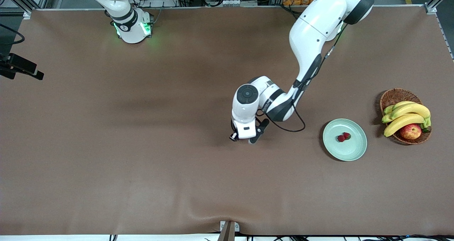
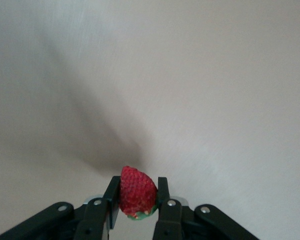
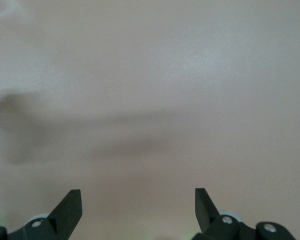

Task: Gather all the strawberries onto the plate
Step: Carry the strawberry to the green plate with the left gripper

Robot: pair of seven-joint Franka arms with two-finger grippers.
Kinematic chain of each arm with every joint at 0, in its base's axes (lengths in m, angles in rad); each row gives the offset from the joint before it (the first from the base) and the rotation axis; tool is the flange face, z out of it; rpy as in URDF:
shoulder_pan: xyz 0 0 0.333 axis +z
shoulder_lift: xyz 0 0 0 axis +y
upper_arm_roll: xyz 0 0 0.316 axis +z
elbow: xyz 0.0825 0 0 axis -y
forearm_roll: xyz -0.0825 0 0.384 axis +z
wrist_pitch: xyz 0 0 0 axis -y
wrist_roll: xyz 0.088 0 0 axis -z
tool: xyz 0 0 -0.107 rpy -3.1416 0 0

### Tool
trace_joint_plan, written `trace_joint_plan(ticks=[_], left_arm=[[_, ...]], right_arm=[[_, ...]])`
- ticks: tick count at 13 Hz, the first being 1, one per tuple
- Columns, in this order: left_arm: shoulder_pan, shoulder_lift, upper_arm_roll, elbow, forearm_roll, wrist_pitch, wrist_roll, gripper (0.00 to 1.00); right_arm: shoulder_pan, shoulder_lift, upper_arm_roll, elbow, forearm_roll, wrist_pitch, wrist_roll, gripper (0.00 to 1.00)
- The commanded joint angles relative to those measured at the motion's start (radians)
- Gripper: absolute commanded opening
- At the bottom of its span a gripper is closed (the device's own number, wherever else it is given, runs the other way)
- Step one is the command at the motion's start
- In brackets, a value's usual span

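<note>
My left gripper (image 2: 138, 187) is shut on one strawberry (image 2: 137, 195), red with a green cap, held between both fingers. In the front view the left hand (image 1: 244, 128) is over bare brown table, well apart from the plate toward the left arm's end, and it hides the held berry. The pale mint-green plate (image 1: 352, 151) holds two strawberries, one (image 1: 341, 138) touching the other (image 1: 347, 135). My right gripper (image 3: 138, 197) is open and empty over bare table; that arm's base (image 1: 133, 26) and gripper fingers show in the front view.
A brown wicker basket (image 1: 397, 95) with bananas (image 1: 408, 115) and a red-yellow apple (image 1: 410, 131) stands beside the plate toward the left arm's end. A black cable (image 1: 291, 129) loops from the left wrist. The right gripper's black fingers stick in at the right arm's end.
</note>
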Motion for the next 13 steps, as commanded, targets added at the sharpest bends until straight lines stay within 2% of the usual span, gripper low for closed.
trace_joint_plan(ticks=[1, 3, 6, 9, 11, 13], left_arm=[[0.097, -0.071, -0.055, -0.031, 0.008, -0.044, 0.092, 0.00], [0.197, -0.097, -0.124, -0.037, 0.007, -0.088, 0.165, 0.00], [0.393, -0.140, -0.276, -0.048, 0.007, -0.217, 0.331, 0.00], [0.616, -0.189, -0.414, -0.132, 0.007, -0.306, 0.510, 0.00], [0.738, -0.226, -0.457, -0.227, 0.008, -0.325, 0.659, 0.00], [0.814, -0.257, -0.460, -0.297, 0.013, -0.325, 0.794, 0.00]], right_arm=[[-0.015, 0.006, 0.002, 0.026, 0.017, 0.003, 0.004, 1.00], [-0.017, 0.006, 0.002, 0.029, 0.017, 0.004, 0.005, 1.00], [-0.015, 0.006, 0.002, 0.029, 0.017, 0.004, 0.004, 1.00], [-0.015, 0.007, 0.002, 0.029, 0.018, 0.004, 0.005, 1.00], [-0.012, 0.007, 0.002, 0.029, 0.018, 0.004, 0.004, 1.00], [-0.012, 0.007, 0.002, 0.029, 0.018, 0.004, 0.004, 1.00]])
